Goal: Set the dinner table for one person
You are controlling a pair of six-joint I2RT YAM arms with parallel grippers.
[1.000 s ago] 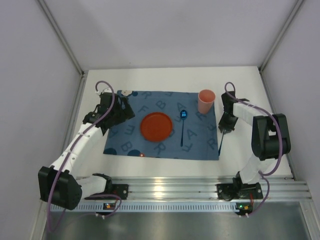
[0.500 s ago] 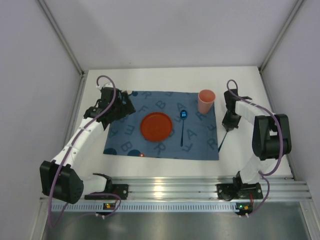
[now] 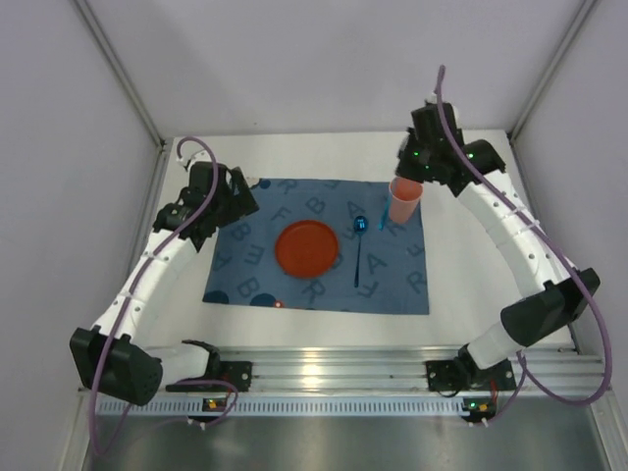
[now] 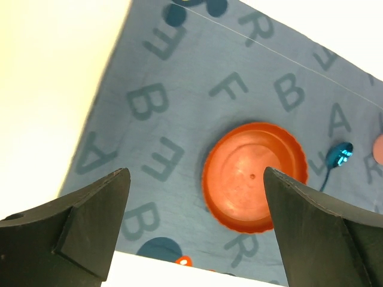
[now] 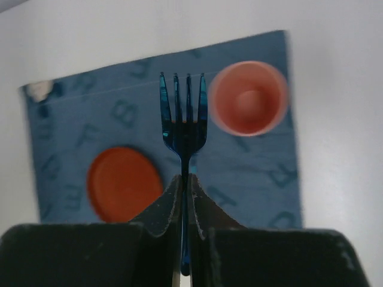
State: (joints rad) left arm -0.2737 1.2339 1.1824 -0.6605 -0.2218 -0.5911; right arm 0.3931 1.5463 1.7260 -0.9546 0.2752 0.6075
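The dinner table (image 3: 324,329) is the white top that spans the whole work area, with its ribbed rail at 6 o'clock, just ahead of the arm bases. On it lies a blue lettered mat (image 3: 392,285), and we see the setting gathered on that mat. An orange plate (image 3: 307,247) sits near the mat's middle. A blue spoon (image 3: 359,245) lies just beside the plate at 3 o'clock, handle toward 6. A pink cup (image 3: 403,199) stands upright at about 2 o'clock, in the mat's far right corner.

The right gripper (image 5: 184,179) is pinched tight on the handle of a blue fork (image 5: 184,119), tines pointing away from the fingers. It hangs above the table near the cup. We judge that gripping the handle lets the fork be laid flat, and that the free side at the plate's 9 o'clock suits it.

The left gripper (image 4: 195,179) is spread wide and holds nothing. It hovers toward 10 o'clock of the plate, which in our view leaves the plate's surroundings open for the fork.
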